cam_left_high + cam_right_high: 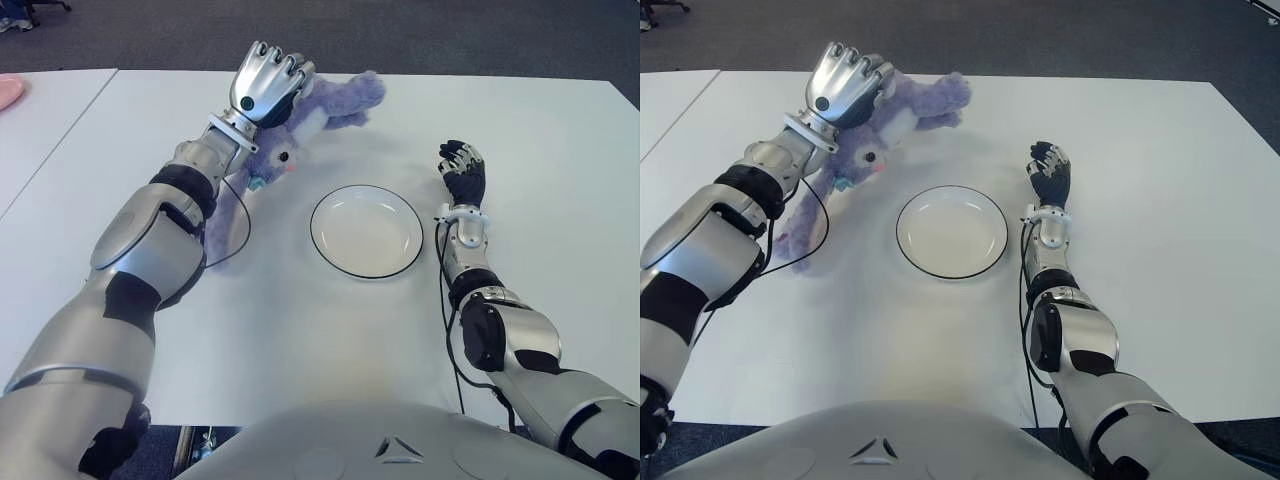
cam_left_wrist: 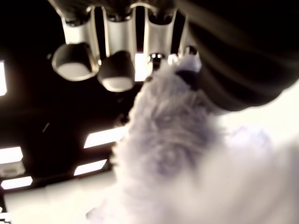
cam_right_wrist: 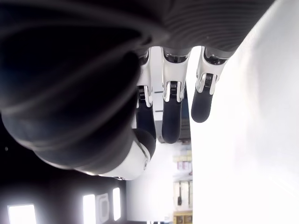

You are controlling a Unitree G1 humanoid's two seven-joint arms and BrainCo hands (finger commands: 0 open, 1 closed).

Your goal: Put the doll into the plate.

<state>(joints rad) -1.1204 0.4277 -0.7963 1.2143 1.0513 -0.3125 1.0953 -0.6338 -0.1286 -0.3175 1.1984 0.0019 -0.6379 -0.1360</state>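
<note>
The purple plush doll (image 1: 300, 125) is held in my left hand over the white table (image 1: 300, 340), beyond and to the left of the plate, one limb stretched right and its lower part running back under my left forearm. My left hand (image 1: 268, 80) is over the doll's body, back of the hand up. In the left wrist view its fingers (image 2: 114, 70) reach out over the fur (image 2: 168, 135), bent and closed round it. The white plate (image 1: 366, 231) with a dark rim sits at the table's centre with nothing on it. My right hand (image 1: 462, 170) shows to the right of the plate, fingers relaxed.
A black cable (image 1: 240, 235) loops off my left arm onto the table beside the plate. A second white table (image 1: 40, 120) adjoins on the left, with a pink object (image 1: 8, 92) at its edge. Dark floor lies beyond the far edge.
</note>
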